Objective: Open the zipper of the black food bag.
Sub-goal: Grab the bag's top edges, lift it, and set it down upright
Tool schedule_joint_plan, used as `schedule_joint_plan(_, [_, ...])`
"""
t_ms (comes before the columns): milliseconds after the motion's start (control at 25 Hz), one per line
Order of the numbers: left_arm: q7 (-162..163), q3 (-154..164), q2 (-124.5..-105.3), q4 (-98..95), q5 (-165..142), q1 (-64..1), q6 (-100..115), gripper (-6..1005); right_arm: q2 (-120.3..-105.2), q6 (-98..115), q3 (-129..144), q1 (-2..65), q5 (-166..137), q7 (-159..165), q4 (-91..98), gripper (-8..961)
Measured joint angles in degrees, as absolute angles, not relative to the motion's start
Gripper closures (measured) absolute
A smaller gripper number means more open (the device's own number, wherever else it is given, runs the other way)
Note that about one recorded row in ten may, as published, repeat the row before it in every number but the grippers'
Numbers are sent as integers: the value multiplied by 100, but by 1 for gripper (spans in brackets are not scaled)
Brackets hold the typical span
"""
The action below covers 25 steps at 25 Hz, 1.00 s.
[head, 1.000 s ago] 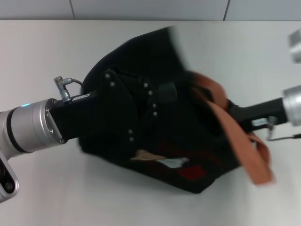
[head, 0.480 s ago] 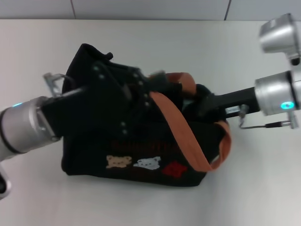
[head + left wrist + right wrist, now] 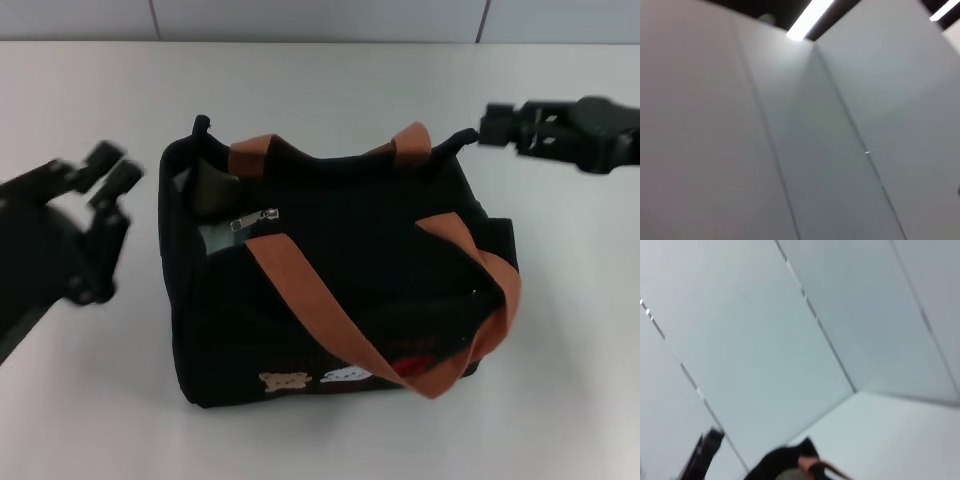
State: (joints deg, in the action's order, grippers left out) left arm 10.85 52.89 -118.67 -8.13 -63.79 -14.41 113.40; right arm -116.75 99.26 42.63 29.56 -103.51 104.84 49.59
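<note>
We log the black food bag upright, zipper partly open; left gripper at 9 o'clock, fingers almost shut; right gripper at 2 o'clock, fingers unclear.

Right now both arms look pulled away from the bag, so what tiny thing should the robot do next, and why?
Probably just open the left gripper and bring it to the bag's left side. The black food bag stands upright, and its top gapes at the robot's left end with the zipper pull lying there. The left gripper and right gripper touch nothing, and the zipper is only partly open.
</note>
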Motion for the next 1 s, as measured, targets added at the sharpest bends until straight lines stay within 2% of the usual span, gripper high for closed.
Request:
schedule_joint_plan(120, [1564, 5307, -11860, -870, -6336, -919, 11454, 961, -11638, 9938, 4071, 2858, -10148, 10372, 4972, 521])
schedule_joint_plan(160, [1564, 5307, -11860, -870, -6336, -919, 11454, 922, -11636, 9948, 3978, 2832, -10125, 10346, 4984, 522])
schedule_joint_plan(320, [2350, 5547, -11824, -1173, -6378, -230, 11510, 766, -11627, 9959, 3658, 2722, -10112, 10299, 5051, 525])
schedule_joint_plan(480, [2403, 5953, -11768, -1208, -6381, 56, 11508, 633, -11616, 9969, 3432, 2586, -10107, 10203, 5108, 526])
schedule_joint_plan(600, [2299, 6260, -11758, -1153, -6448, 82, 11422, 534, -11616, 9977, 3372, 2481, -10106, 10019, 5112, 527])
schedule_joint_plan(800, [2175, 6364, -11849, -1070, -6779, -90, 10953, 328, -11673, 10108, 3363, 2273, -10104, 9184, 5061, 528])
schedule_joint_plan(1000, [2203, 6325, -11857, -769, -6807, -396, 10599, 266, -11693, 10510, 3399, 1998, -10151, 8105, 4719, 528])
